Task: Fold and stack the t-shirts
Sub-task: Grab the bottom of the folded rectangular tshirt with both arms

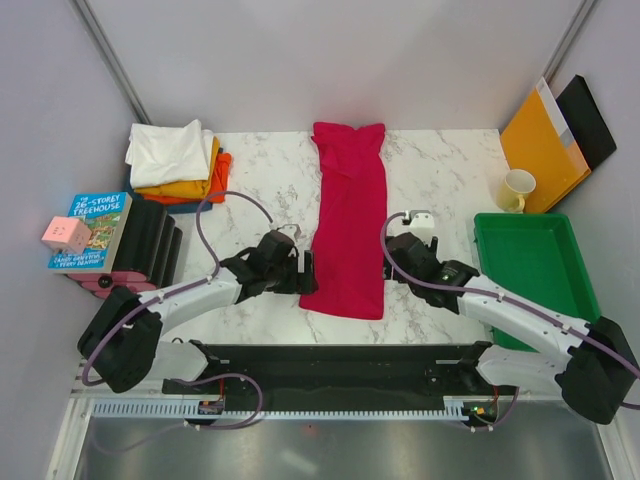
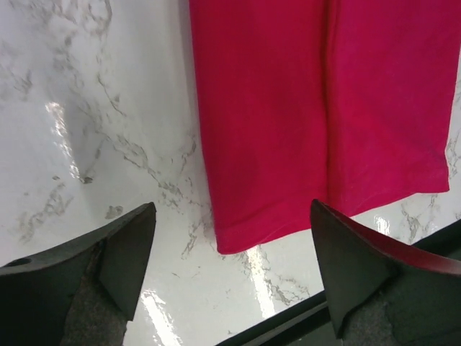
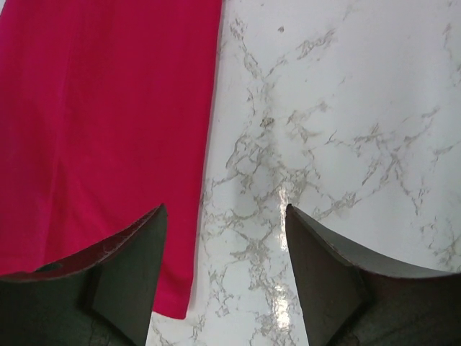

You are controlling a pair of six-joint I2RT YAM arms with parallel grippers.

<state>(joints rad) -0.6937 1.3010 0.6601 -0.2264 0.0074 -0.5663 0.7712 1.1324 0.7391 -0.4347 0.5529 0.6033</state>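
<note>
A crimson red t-shirt (image 1: 350, 215) lies folded into a long narrow strip down the middle of the marble table. Its near left corner (image 2: 238, 238) shows between my left gripper's (image 2: 232, 213) wide-apart fingers, which hold nothing. My left gripper (image 1: 298, 272) hovers at the strip's near left edge. On the opposite side my right gripper (image 1: 396, 262) is open; in its wrist view the shirt's right edge (image 3: 108, 130) runs between the fingers, just right of the left finger (image 3: 137, 267), and bare marble fills the rest of the gap of the right gripper (image 3: 225, 213). Folded t-shirts are stacked at the back left, white (image 1: 168, 150) on top of yellow-orange (image 1: 188, 186) and orange (image 1: 220, 165).
A green tray (image 1: 530, 260) sits at the right, with a cream mug (image 1: 516, 190), an orange-yellow envelope (image 1: 540, 140) and a black folder (image 1: 590, 120) behind it. At the left are a book (image 1: 90, 230), a pink cube (image 1: 66, 235) and dark rolled items (image 1: 150, 245).
</note>
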